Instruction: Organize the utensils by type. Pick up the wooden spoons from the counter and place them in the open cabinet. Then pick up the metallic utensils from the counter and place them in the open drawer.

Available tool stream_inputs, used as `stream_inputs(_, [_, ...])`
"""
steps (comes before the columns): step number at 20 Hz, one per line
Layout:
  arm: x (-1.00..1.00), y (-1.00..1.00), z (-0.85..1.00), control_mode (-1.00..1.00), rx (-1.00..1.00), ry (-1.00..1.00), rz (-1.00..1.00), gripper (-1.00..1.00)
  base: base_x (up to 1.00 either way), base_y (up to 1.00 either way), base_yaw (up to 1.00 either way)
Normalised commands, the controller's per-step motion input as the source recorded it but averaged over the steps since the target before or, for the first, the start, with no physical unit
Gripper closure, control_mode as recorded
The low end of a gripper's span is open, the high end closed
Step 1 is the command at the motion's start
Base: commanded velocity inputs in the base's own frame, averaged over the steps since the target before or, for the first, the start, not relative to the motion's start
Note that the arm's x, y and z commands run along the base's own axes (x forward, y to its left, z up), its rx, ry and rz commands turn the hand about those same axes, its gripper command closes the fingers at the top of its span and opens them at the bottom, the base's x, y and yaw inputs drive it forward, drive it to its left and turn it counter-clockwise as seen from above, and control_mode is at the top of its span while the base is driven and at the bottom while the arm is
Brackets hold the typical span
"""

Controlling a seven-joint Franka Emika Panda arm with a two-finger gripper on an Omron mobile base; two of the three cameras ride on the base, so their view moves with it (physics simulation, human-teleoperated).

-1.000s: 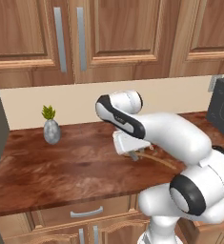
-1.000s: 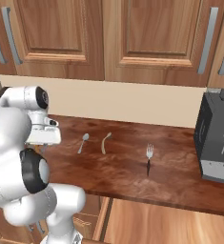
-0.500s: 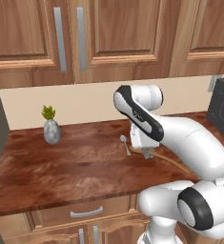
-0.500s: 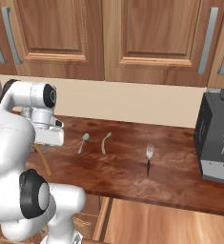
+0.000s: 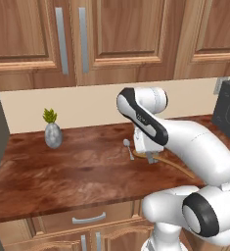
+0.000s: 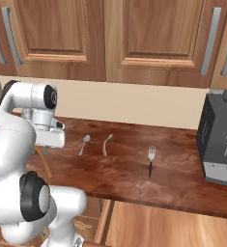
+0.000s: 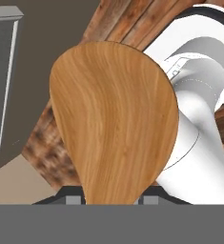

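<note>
My gripper (image 5: 149,155) (image 6: 41,146) (image 7: 111,198) is shut on the orange-brown wooden spoon (image 5: 177,167) (image 6: 44,164), held above the counter (image 5: 62,171) (image 6: 182,183). The spoon's broad bowl (image 7: 114,119) is close before the hand camera, and its thin handle slants down toward the counter's front edge. The pale beige wooden spoon (image 6: 106,144) and the grey metal spoon (image 5: 128,147) (image 6: 84,144) lie side by side on the counter, beyond the gripper. All wall cabinet doors (image 6: 158,34) in view are closed. The open cabinet is out of view, and the open drawer shows below the counter at the lower right.
A metal fork with a dark handle (image 6: 151,159) lies right of the spoons. A black appliance (image 6: 220,144) stands at the counter's right end. A small plant in a grey vase (image 5: 52,129) stands at the back left. A closed drawer (image 5: 89,218) sits under the counter.
The arm has moved slightly to the right over the counter, taking the orange-brown spoon with it. The spoons and fork on the counter have not moved.
</note>
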Motion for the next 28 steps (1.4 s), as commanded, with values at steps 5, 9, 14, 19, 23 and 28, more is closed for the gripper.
stream_inputs(5, [-0.17,0.0,0.0,1.0,0.0,-0.05,0.0,1.0,-0.24,0.0,0.0])
stream_inputs(9, [0.0,0.0,0.0,1.0,0.0,0.0,0.0,1.0,-0.71,-0.04,0.0])
stream_inputs(14, [0.0,0.0,0.0,1.0,0.0,0.0,0.0,1.0,-0.74,-0.18,-0.06])
stream_inputs(19, [0.0,0.0,0.0,1.0,0.0,0.0,0.0,1.0,-0.61,-0.2,-0.1])
stream_inputs(23, [0.0,0.0,0.0,1.0,0.0,0.0,0.0,1.0,-0.32,-0.09,-0.42])
stream_inputs(28, [0.0,0.0,0.0,1.0,0.0,0.0,0.0,1.0,-0.19,-0.02,-0.64])
